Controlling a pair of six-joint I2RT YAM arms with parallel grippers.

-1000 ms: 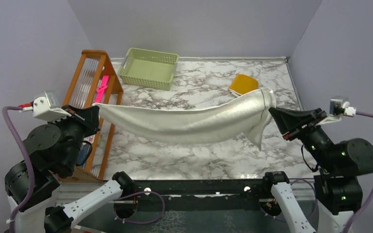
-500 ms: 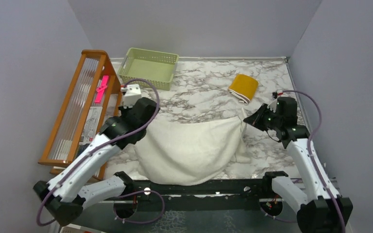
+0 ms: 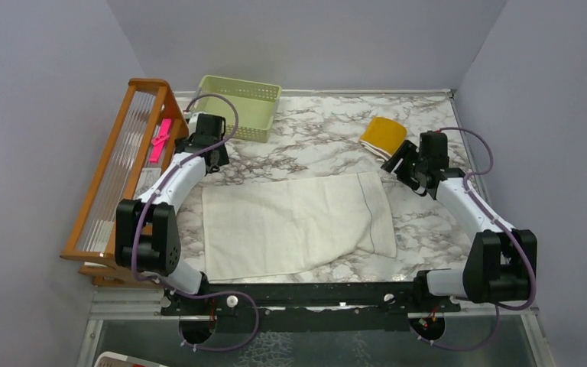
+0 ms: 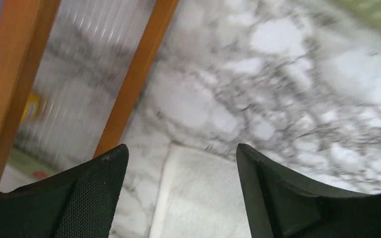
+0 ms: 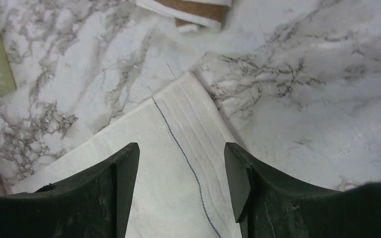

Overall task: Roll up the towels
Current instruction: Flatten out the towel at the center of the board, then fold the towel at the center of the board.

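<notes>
Looking down on the cream-white towel [image 3: 294,225], spread flat across the near middle of the marble surface [image 3: 321,130], long side running left to right. Laid open like that, by the look of it, to offer a clean edge for starting the roll. Hovering right over its far left corner with the left end effector [image 4: 181,153], fingers parted, nothing between them. Same story opposite: right end effector [image 5: 181,153] poised over the far right corner by the dark stitched line, spread wide and empty. Over at the far right, mustard-yellow towel [image 3: 383,138] folded in a small pad, near the cream one but not touching it. Pale green basket [image 3: 229,126] at the far left, wooden rack [image 3: 115,164] along the left edge, both out of the working area. Probably both towels still to go. Worth watching: slight rumpling at the right end, likely to skew a roll unless smoothed first.
</notes>
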